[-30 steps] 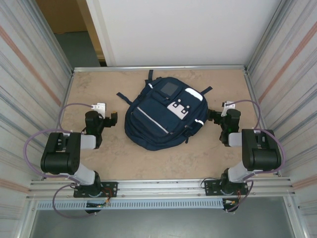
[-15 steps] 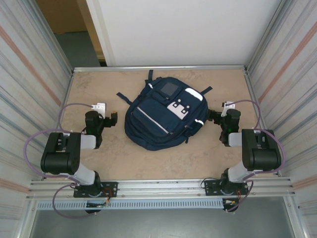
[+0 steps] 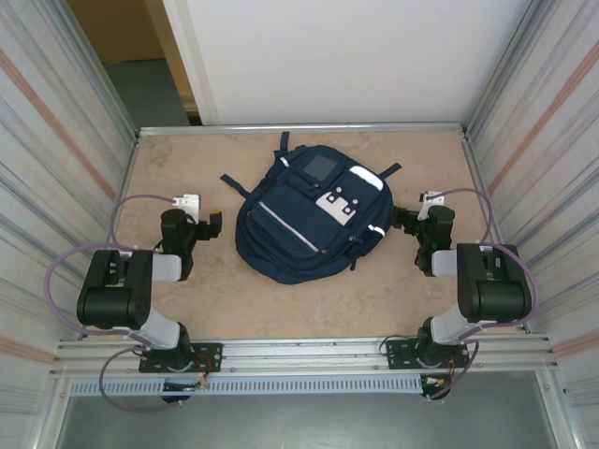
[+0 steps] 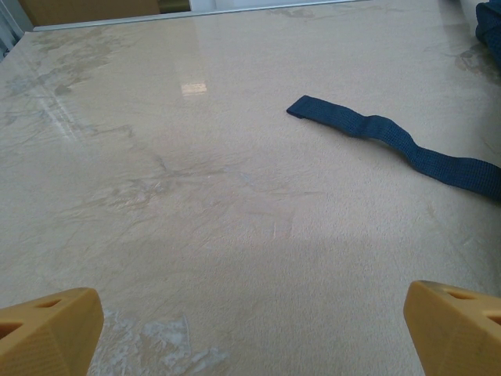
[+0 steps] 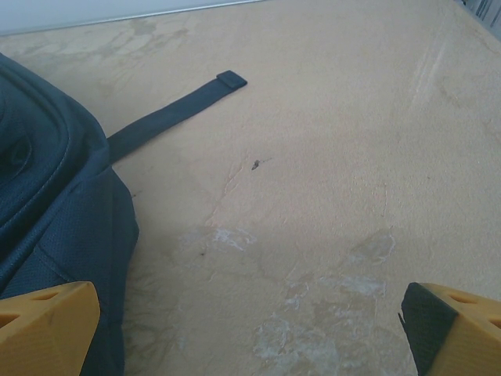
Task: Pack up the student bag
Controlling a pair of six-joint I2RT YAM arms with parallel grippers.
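snagging a strap is the risk

the student bag [image 3: 312, 220] lies front-up at mid-frame on the table [image 3: 178, 164], looking shut. left fingers [image 4: 47, 329] and right fingers [image 5: 43, 325] flank it, spread and empty. a low reach could catch a loose strap [image 4: 391, 141] and drag it. scuffed, shiny beige top; ribbed metal walls [image 3: 65, 159] left and right.

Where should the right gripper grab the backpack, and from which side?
Probably the rounded right edge of the backpack, coming in from the right, low along the table: the fabric bulges there facing the open right gripper, whereas the strap lies flat.
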